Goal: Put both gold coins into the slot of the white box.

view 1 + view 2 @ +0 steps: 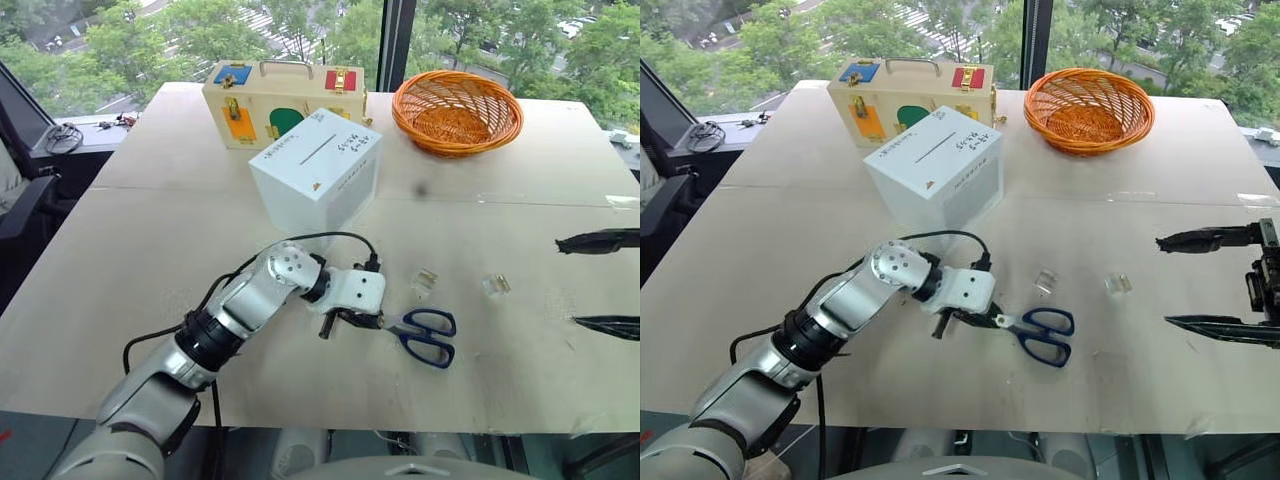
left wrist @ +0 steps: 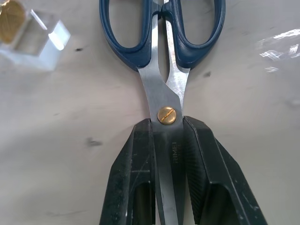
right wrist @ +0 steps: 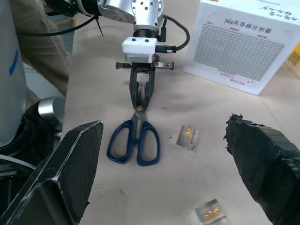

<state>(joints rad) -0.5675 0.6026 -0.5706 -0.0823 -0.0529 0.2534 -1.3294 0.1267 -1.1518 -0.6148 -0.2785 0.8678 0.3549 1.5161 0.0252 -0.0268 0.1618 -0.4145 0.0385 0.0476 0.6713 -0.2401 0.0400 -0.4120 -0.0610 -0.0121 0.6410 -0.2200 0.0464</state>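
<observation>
The left gripper reaches low over the table and its two black fingers are closed around the steel blades of the scissors, just below the brass pivot screw; the blue handles point away from it, toward the robot's right. The right gripper hangs above the table's right side with its fingers spread wide and nothing between them.

The two gold coins each sit inside a small clear holder: one coin lies just beyond the scissor handles, the other further to the robot's right, both well apart from either gripper. The white box stands toward the far middle of the table, its slot on top (black handwriting beside it, a grey printed grid on one side). Behind it, touching or nearly so, is a cream wooden case with coloured panels, and an orange wicker basket sits at the far right.
</observation>
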